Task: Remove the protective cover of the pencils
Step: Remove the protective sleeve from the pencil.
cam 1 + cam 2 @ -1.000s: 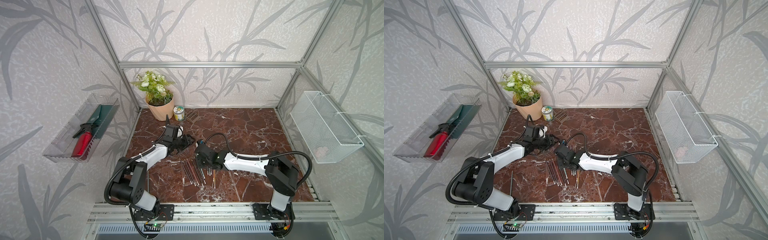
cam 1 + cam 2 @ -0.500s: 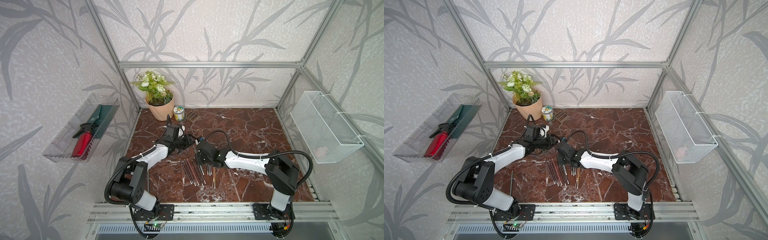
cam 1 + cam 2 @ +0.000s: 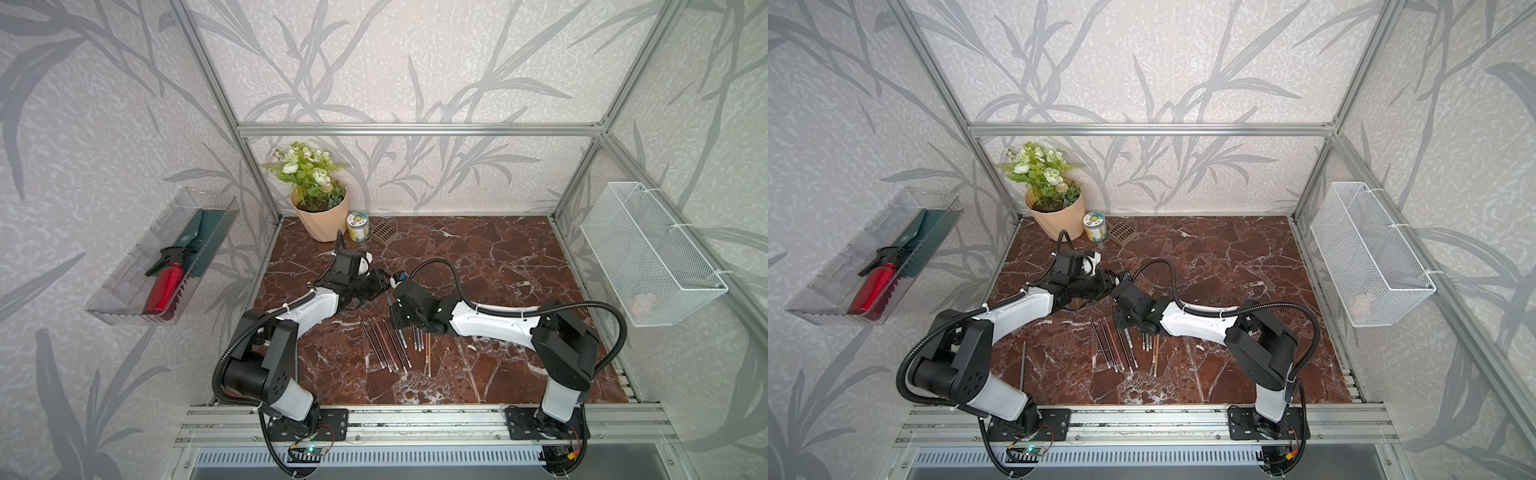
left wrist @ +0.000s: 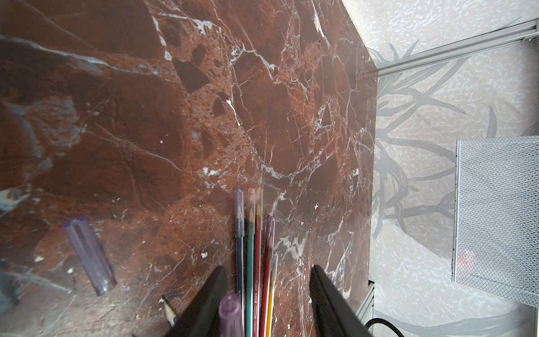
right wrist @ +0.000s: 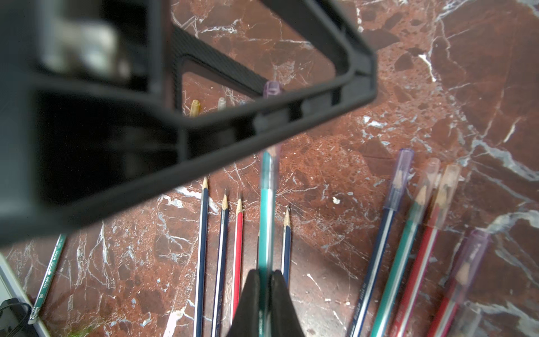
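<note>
Right gripper [image 5: 264,274] — jaws clamped on the shaft of a green pencil [image 5: 266,210], held above the table [image 3: 478,257] near its centre. The pencil's purple cap [image 4: 230,310] sits between the jaws of the left gripper [image 4: 268,268], which stand partly apart and do not pinch it. The other pencils [image 3: 395,345] lie fanned on the marble just near of both grippers. Several are capped, and one loose cap [image 4: 89,253] lies apart. Step in hand: close squarely on the cap alone, clear of the shaft, then pull straight along the pencil — a skewed pull would likely slip.
</note>
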Controlling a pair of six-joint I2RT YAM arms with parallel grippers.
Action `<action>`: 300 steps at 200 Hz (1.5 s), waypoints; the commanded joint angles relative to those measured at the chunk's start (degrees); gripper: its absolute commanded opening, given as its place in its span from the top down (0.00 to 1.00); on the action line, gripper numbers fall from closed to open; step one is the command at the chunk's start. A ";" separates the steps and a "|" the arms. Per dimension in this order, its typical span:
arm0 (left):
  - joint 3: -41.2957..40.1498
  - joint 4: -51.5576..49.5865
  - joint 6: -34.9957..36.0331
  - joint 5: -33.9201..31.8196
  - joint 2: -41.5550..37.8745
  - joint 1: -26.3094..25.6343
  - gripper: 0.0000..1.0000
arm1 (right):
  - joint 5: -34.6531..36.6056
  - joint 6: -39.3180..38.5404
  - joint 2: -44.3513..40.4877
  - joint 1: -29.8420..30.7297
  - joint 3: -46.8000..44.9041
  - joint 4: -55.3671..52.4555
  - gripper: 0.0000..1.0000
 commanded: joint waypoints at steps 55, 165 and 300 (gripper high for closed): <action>0.39 -0.08 0.18 0.41 1.14 -0.26 0.80 | -0.48 -0.82 -1.48 -0.61 1.87 0.23 1.00; 0.81 -1.95 1.11 -1.28 0.31 -0.26 0.96 | -0.22 -1.72 -5.21 0.20 -3.67 -0.33 1.00; 0.89 -3.22 2.47 -4.51 -0.13 0.34 1.00 | 0.25 -0.40 -8.95 1.55 -10.02 1.19 1.00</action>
